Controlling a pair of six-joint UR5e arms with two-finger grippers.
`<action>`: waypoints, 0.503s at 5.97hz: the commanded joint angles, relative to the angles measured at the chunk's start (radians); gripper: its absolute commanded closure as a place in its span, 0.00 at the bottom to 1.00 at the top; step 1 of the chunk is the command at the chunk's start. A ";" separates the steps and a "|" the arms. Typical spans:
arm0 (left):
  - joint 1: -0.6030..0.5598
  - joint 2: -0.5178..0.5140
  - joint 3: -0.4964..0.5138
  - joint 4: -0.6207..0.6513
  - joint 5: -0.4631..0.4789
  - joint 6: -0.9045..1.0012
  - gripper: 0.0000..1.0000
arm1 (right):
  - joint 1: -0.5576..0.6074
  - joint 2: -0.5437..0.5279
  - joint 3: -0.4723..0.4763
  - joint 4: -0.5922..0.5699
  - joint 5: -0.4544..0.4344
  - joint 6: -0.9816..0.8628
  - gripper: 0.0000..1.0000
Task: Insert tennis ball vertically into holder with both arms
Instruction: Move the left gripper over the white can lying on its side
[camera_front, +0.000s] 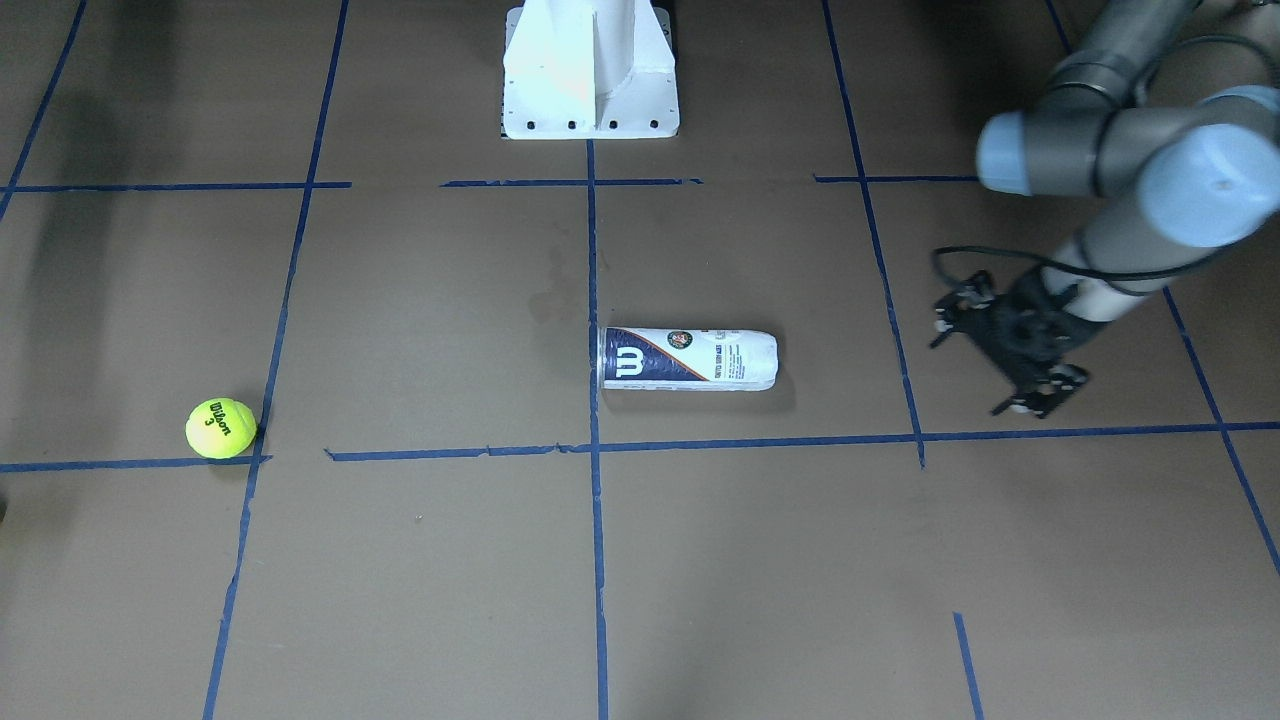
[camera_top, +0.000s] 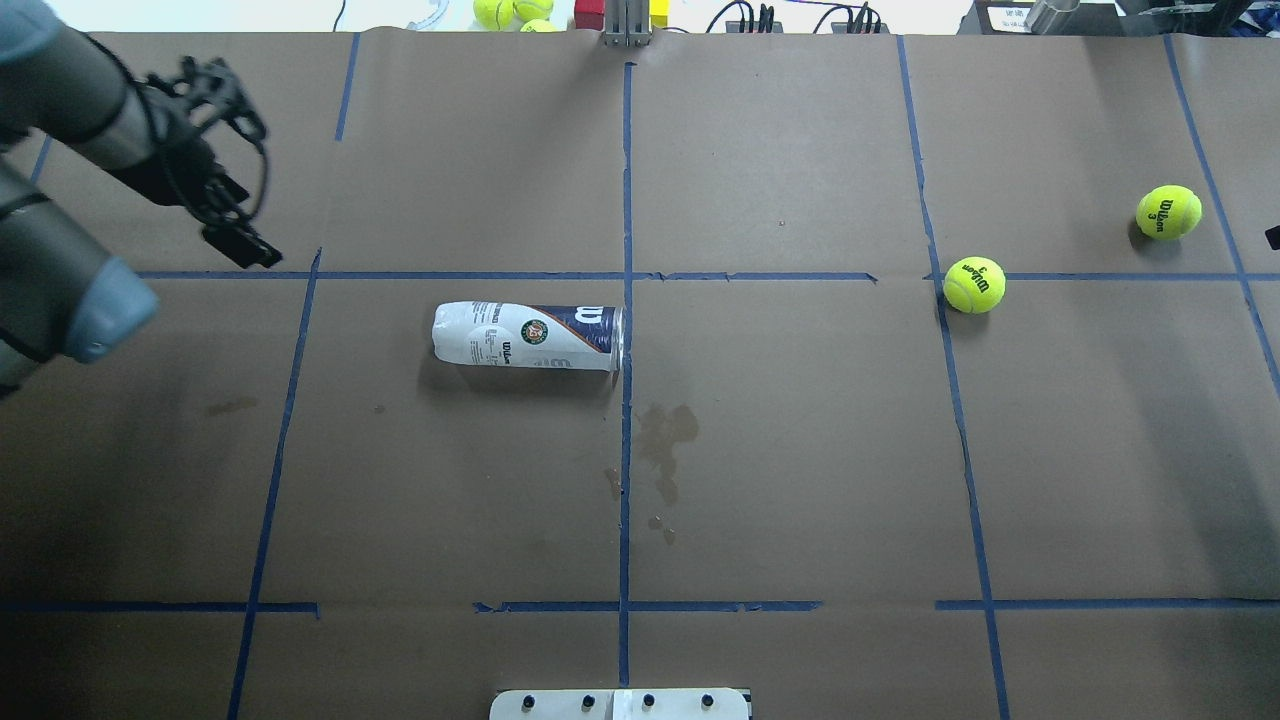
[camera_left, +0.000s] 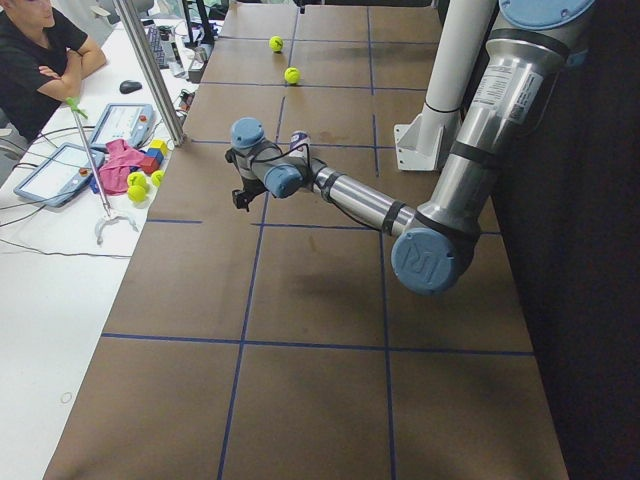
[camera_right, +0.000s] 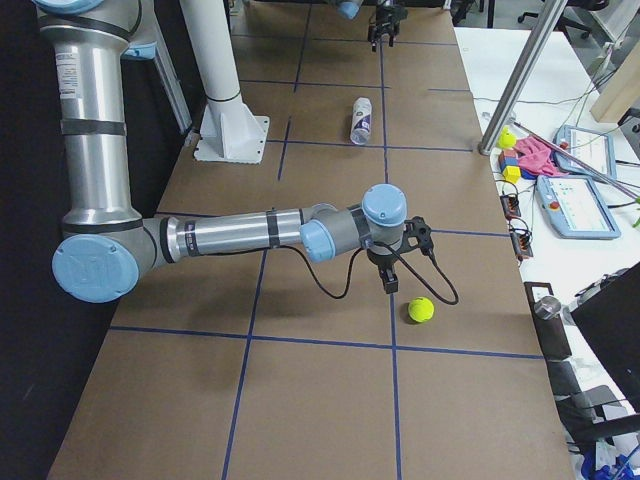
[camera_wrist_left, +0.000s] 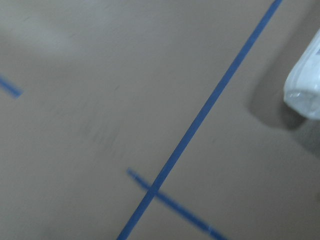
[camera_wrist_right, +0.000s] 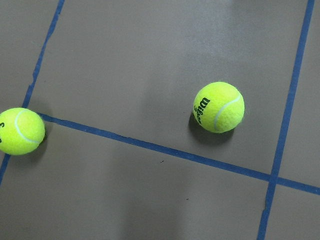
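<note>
The holder (camera_top: 530, 337) lies on its side near the table's middle, silver rim toward the centre line; it also shows in the front view (camera_front: 688, 358) and at the left wrist view's right edge (camera_wrist_left: 305, 90). Two tennis balls lie on the robot's right side: one at a tape crossing (camera_top: 974, 285) (camera_front: 221, 428), one farther out (camera_top: 1168, 212) (camera_right: 421, 310). Both show below the right wrist camera (camera_wrist_right: 218, 107) (camera_wrist_right: 20, 131). My left gripper (camera_front: 975, 360) (camera_top: 262, 195) is open and empty, left of the holder. My right gripper (camera_right: 390, 278) hovers beside the outer ball; it is open and empty.
The white pedestal base (camera_front: 590, 70) stands at the robot's edge. Spare balls and coloured blocks (camera_top: 510, 12) sit past the far edge. A dark stain (camera_top: 665, 440) marks the paper. An operator (camera_left: 40, 50) sits by the side table with tablets.
</note>
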 joint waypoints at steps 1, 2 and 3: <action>0.072 -0.135 -0.006 0.125 0.085 -0.003 0.00 | -0.003 0.000 -0.010 0.000 -0.003 -0.001 0.00; 0.101 -0.167 -0.011 0.133 0.159 0.002 0.00 | -0.004 0.002 -0.005 0.000 -0.002 -0.001 0.00; 0.162 -0.204 -0.014 0.173 0.250 0.017 0.00 | -0.015 0.000 -0.005 0.000 -0.003 -0.003 0.00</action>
